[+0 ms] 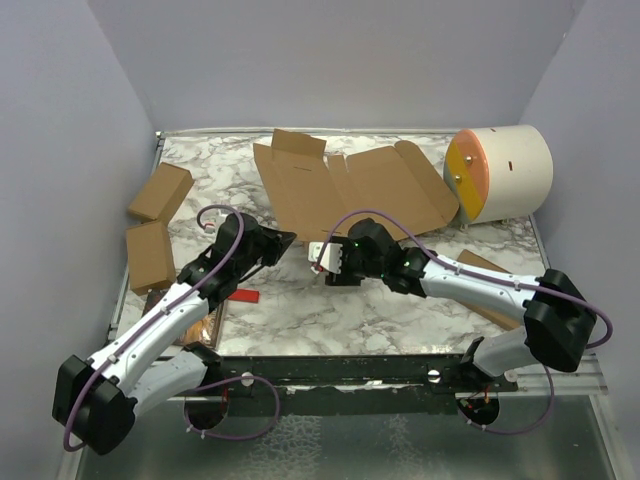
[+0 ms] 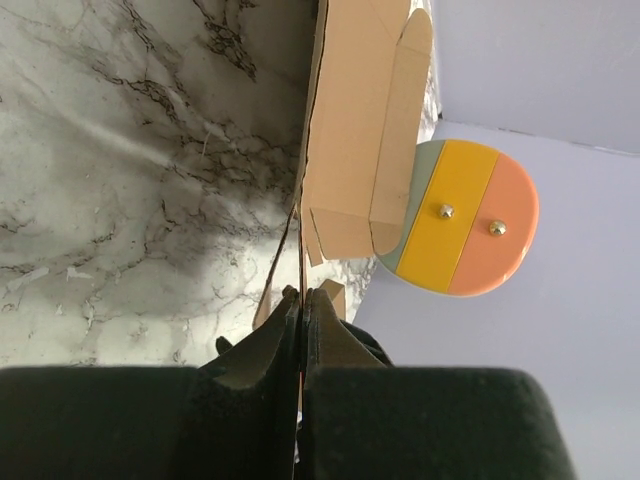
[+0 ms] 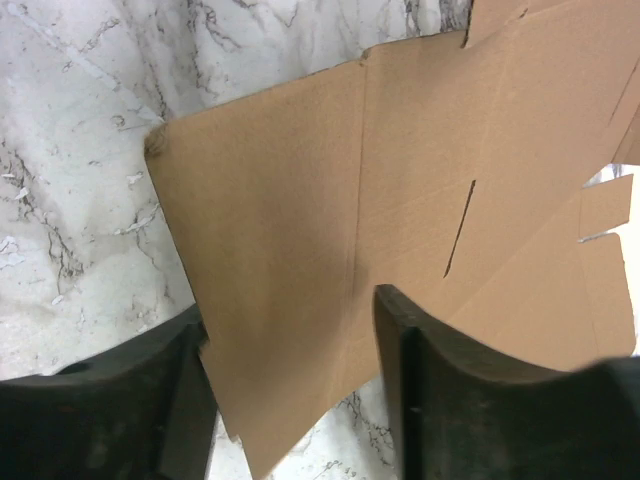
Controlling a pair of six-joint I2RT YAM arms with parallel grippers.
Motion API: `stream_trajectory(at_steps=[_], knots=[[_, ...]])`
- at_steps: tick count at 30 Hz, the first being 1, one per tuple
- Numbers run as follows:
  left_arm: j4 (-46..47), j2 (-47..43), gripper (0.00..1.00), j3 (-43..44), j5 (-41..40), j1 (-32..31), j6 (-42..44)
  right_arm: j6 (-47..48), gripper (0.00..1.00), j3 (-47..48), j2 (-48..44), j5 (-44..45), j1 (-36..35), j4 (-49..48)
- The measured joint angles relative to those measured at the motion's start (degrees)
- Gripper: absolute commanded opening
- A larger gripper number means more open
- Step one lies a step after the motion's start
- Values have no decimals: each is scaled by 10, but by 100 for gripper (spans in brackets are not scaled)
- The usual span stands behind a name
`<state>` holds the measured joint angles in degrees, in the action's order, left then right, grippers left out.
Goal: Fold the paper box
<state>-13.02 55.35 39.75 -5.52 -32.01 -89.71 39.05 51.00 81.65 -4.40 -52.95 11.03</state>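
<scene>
The paper box (image 1: 350,190) is an unfolded brown sheet at the back middle of the marble table, its near edge held up off the table, its flaps and tabs spread out. My left gripper (image 1: 284,240) is at the sheet's near left corner, shut on a thin cardboard edge (image 2: 300,250) that runs straight up from between its fingertips (image 2: 301,295). My right gripper (image 1: 322,262) sits just to the right of it at the near edge. In the right wrist view its jaws (image 3: 290,345) stand well apart, straddling a corner panel of the paper box (image 3: 300,230); the left finger is partly hidden behind the panel.
Two small brown boxes (image 1: 160,192) (image 1: 150,254) lie at the left edge. A cream cylinder with an orange and yellow end (image 1: 500,172) rests at the back right, touching the sheet's flap. A red strip (image 1: 243,296) and another cardboard piece (image 1: 490,290) lie near the arms. Walls enclose three sides.
</scene>
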Motion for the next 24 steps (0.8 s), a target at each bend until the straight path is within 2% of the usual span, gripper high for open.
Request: stream_trajectory(at_steps=[6,9,11,15,20,24], knots=[[-6,-8,0,0,-2,0,0,-7,23,-2,-1,5,0,-9],[-10,-9,0,0,-2,0,0,-12,14,-6,-6,5,0,-9],[-13,-11,3,-1,-2,0,0,-15,10,-9,-13,5,0,-9],[-12,-23,20,-9,-3,-3,1,-28,3,-11,-34,-5,16,-5],[-5,-41,63,-34,-16,-3,13,-49,1,-13,-65,-64,63,2],[-7,-55,86,-59,-41,-3,32,-60,1,-26,-89,-115,94,5]])
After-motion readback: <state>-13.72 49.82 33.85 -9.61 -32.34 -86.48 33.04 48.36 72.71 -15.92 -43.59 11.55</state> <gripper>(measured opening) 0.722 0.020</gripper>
